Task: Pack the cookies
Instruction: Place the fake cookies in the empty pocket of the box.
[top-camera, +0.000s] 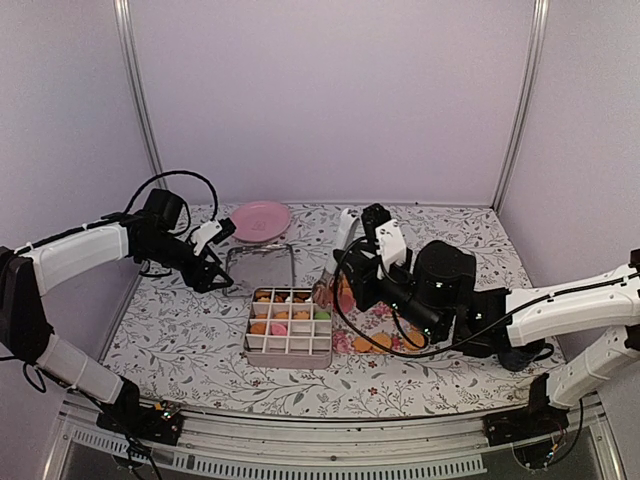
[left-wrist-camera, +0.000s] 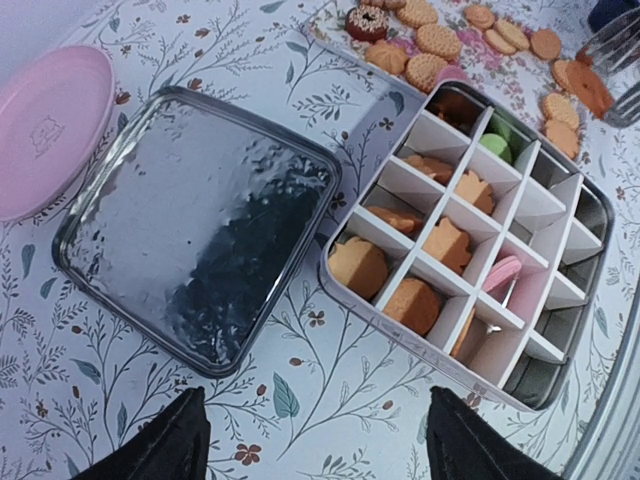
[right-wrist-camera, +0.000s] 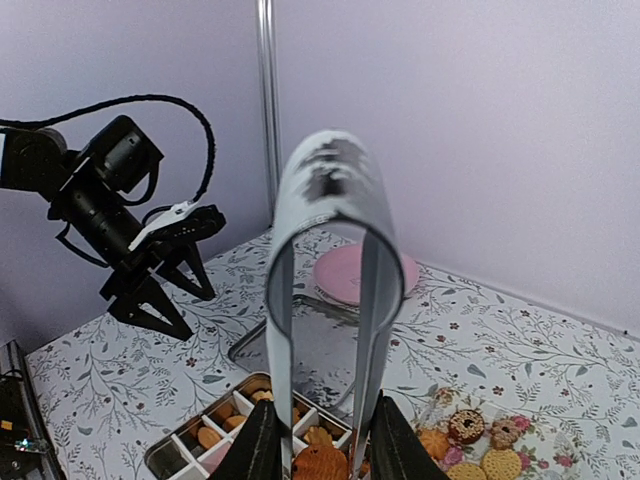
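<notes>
Several golden-orange cookies, a pink one (left-wrist-camera: 501, 272) and a green one (left-wrist-camera: 496, 147) lie in the white grid of the metal box (top-camera: 288, 352), which also shows in the left wrist view (left-wrist-camera: 345, 287). More cookies (left-wrist-camera: 432, 40) lie loose on a floral tray (top-camera: 372, 313) to the right of the box. My right gripper (top-camera: 347, 283) is shut on metal tongs (right-wrist-camera: 330, 250), held upright over the box's right edge. An orange cookie (right-wrist-camera: 322, 463) sits between the tong arms; I cannot tell if it is gripped. My left gripper (left-wrist-camera: 315, 425) is open and empty above the table, left of lid and box.
The box's metal lid (left-wrist-camera: 195, 225) lies flat to the left of the box. A pink plate (top-camera: 260, 220) stands behind the lid near the back wall. Frame posts rise at the back corners. The right arm reaches across the floral tray.
</notes>
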